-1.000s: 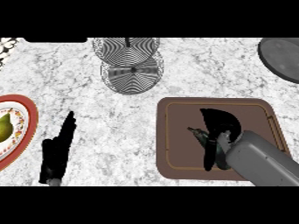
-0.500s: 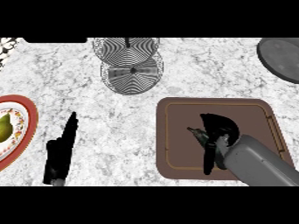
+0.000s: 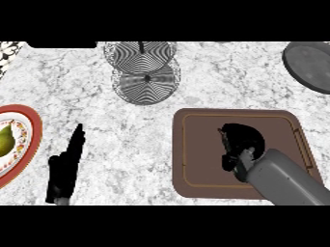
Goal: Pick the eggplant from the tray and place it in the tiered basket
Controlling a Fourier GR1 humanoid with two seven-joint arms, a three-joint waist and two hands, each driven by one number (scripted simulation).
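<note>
step: grab dark eggplant [image 3: 245,136] on brown tray [image 3: 196,166], lower right
R hand [image 3: 233,157]: fingers curled round it
L hand [image 3: 65,166]: flat, resting, lower left
next: lift, go to wire tiered basket [image 3: 142,67], top mid

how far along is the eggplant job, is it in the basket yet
Not yet. The right hand is down over the eggplant, which lies on the brown tray; whether its fingers have closed is unclear. Lifting and carrying to the tiered basket remain. The left hand rests open.

We see the dark eggplant [image 3: 245,136] lying in the brown tray [image 3: 196,159]; the wire tiered basket [image 3: 144,72] stands apart
</note>
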